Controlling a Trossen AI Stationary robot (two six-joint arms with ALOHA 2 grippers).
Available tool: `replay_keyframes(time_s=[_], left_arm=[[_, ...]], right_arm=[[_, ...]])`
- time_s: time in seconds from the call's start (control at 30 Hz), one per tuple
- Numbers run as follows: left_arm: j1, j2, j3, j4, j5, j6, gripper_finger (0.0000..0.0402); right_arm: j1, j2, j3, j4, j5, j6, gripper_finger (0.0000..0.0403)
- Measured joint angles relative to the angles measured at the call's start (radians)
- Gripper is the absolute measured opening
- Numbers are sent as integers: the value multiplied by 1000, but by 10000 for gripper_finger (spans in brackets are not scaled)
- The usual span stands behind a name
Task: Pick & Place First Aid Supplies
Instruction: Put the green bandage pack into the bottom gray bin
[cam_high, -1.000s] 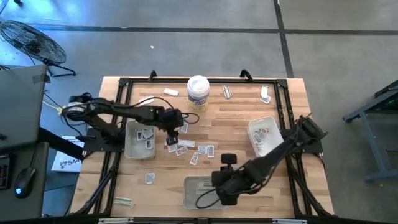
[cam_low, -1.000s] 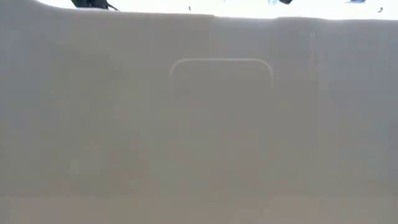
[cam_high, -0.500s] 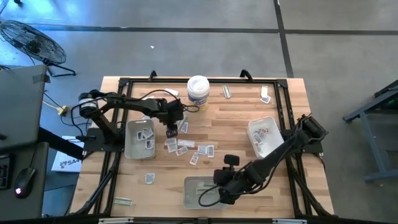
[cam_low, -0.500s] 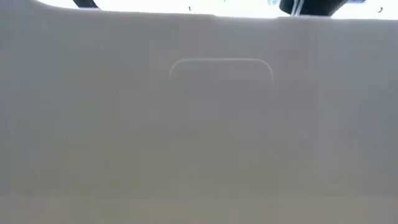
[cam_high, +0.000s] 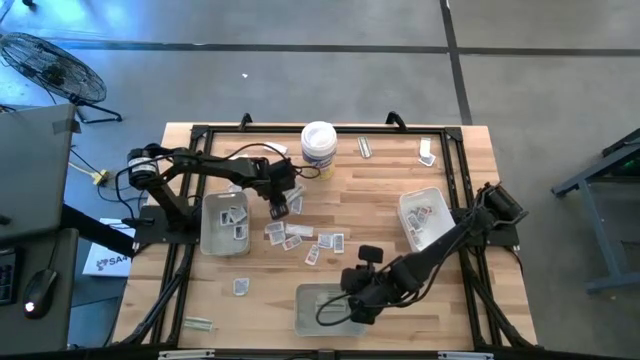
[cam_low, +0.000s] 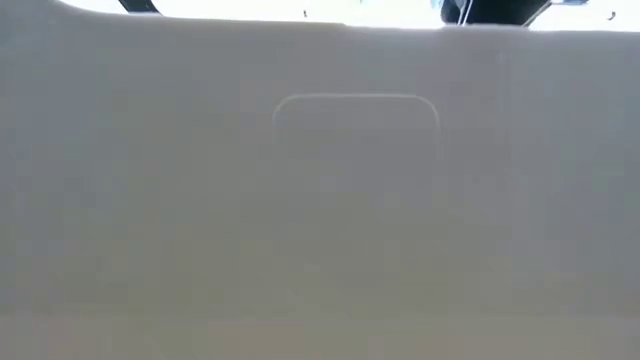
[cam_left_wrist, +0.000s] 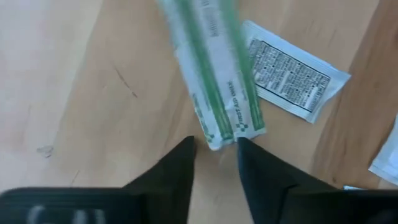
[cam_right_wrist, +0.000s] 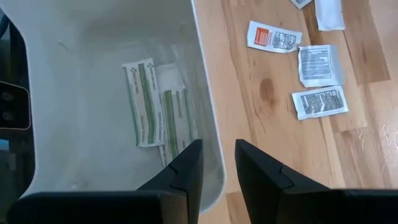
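Left gripper (cam_left_wrist: 216, 149): closing on one end of a green-striped strip wrapper (cam_left_wrist: 214, 74); long axis runs straight away from fingers
Right gripper (cam_right_wrist: 217, 163): parted, empty, above near-edge tray (cam_right_wrist: 74, 93)

My table (cam_high: 470, 190), top-down: tub (cam_high: 318, 145) at the far edge, middle. Left tray (cam_high: 224, 222) holds packets; right tray (cam_high: 424, 217) likewise. Near tray (cam_high: 318, 303) at the front edge holds strip wrappers (cam_right_wrist: 155, 111) (seen past my right gripper (cam_high: 352, 309), which hangs over it). Loose packets (cam_high: 305, 238) lie scattered between the three trays. Left gripper (cam_high: 279, 208) sits between tub and that scatter.
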Motion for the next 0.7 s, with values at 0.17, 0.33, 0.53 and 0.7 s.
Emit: replay_keyframes(time_s=[0.17, 0.33, 0.53, 0.7], left_arm=[[-1, 0, -1, -1, -29, -14, 33], [-1, -7, -2, 3, -40, -14, 6], [-1, -53, -9, -19, -10, -37, 3], [-1, -91, -6, -14, 55, -129, 12]], right_arm=[[0, 0, 0, 2, 2, -2, 87], [0, 0, 0, 3, 2, 1, 87], [0, 0, 0, 14, -1, 2, 87], [0, 0, 0, 18, 1, 2, 87]])
